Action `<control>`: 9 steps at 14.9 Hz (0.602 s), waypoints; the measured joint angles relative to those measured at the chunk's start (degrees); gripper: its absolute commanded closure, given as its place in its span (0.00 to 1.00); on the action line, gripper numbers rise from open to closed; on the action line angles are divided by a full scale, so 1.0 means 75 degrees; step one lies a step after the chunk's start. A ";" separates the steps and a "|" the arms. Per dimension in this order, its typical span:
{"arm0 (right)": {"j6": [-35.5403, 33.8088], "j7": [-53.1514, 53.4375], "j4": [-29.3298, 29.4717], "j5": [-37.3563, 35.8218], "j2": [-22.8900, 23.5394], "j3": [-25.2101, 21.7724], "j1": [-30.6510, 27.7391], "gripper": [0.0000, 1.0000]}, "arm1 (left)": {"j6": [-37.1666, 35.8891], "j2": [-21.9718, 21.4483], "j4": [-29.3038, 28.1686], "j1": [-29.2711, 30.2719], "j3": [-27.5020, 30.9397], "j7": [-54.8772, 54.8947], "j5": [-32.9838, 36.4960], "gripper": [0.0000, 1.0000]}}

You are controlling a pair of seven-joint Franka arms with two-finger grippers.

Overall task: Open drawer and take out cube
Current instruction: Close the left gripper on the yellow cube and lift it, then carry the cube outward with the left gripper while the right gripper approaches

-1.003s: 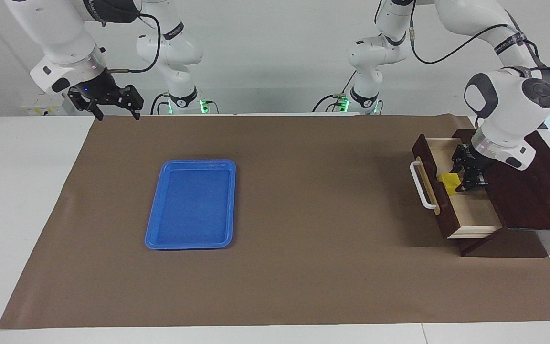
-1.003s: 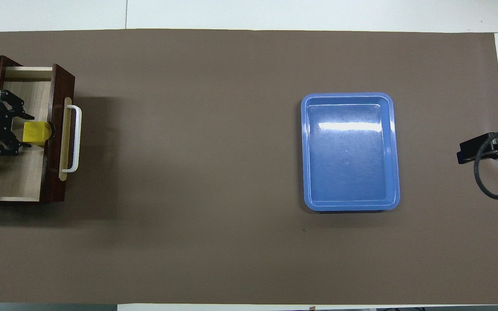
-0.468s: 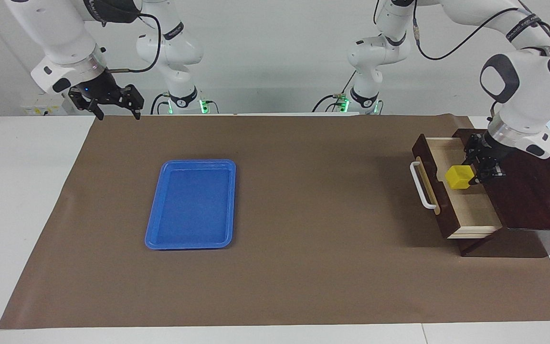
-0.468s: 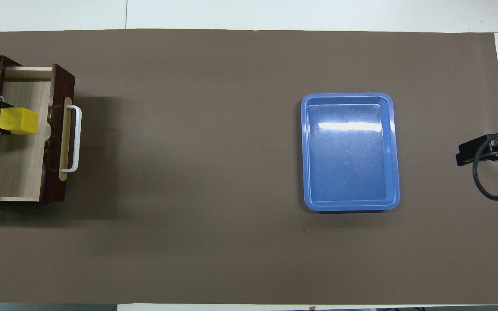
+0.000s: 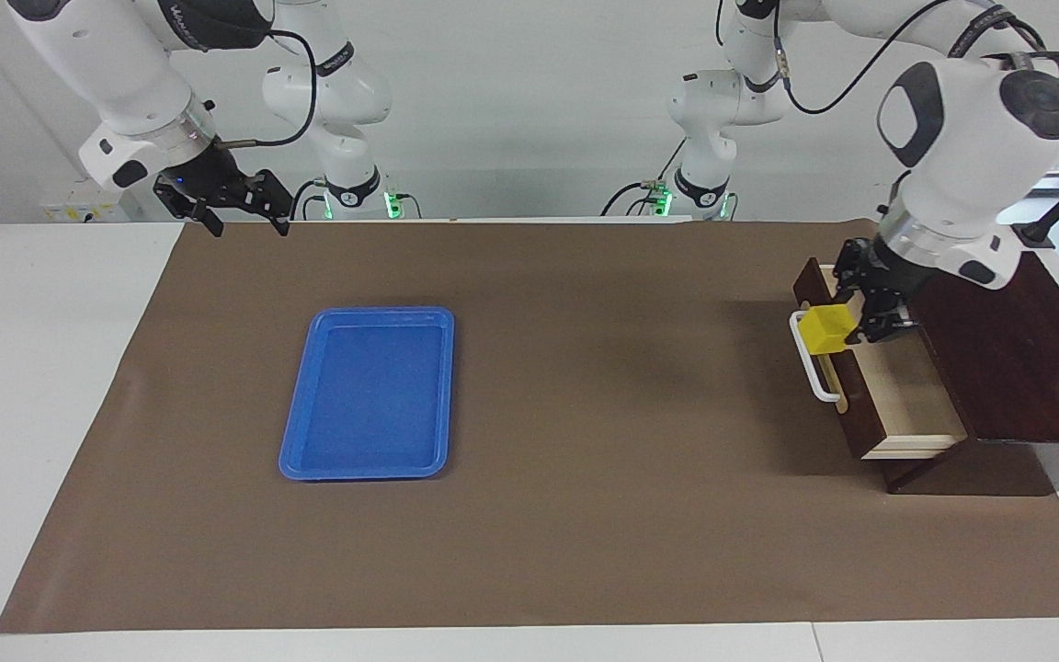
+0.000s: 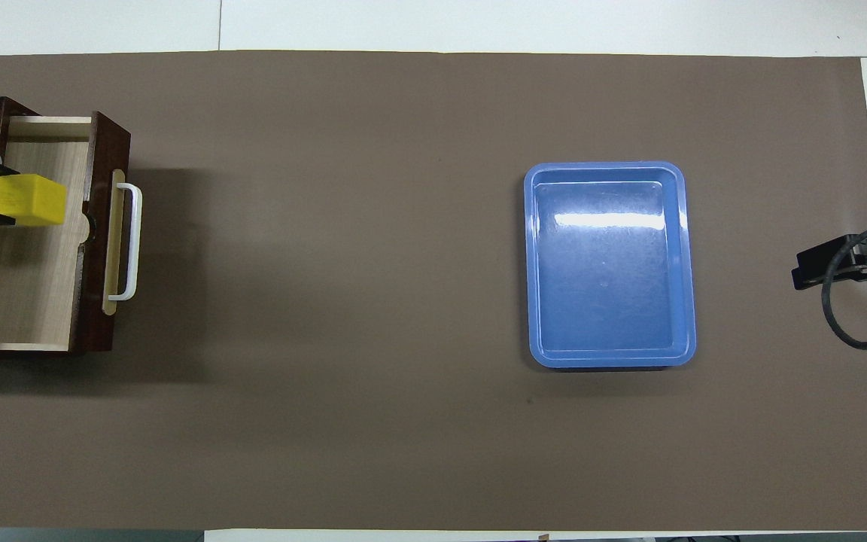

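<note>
Fingers [image 5: 871, 324] half hidden behind cube [image 5: 827, 329]

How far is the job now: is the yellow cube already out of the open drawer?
Done: the drawer stands pulled open. In hand: the left gripper grips the cube, raised over the drawer's front. Left: set it down outside. The right gripper waits, jaws open.

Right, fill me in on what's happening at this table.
The left gripper holds the yellow cube up in the air over the open drawer, whose pale inside shows nothing else in it. The drawer's box sits at the left arm's end of the table. The right gripper waits, open, above the brown mat's edge at its own end. A blue tray lies on the mat with nothing in it.
</note>
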 measured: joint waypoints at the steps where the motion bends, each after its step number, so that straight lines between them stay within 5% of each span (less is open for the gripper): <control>1: 0.0255 0.0521 -0.0290 0.0393 -0.0065 0.0003 0.0000 0.00 | -0.0007 0.0008 0.0004 -0.0349 -0.0009 -0.0435 0.0001 1.00; 5: 0.1254 0.2728 -0.1278 0.2096 -0.0080 0.0064 0.0068 0.00 | 0.0000 0.0051 0.0003 -0.1375 -0.0026 -0.1512 0.0003 1.00; 9: 0.2434 0.4899 -0.1616 0.3739 0.0598 0.0098 0.0870 0.00 | 0.0271 0.0163 -0.0025 -0.2057 -0.0032 -0.1702 0.0002 1.00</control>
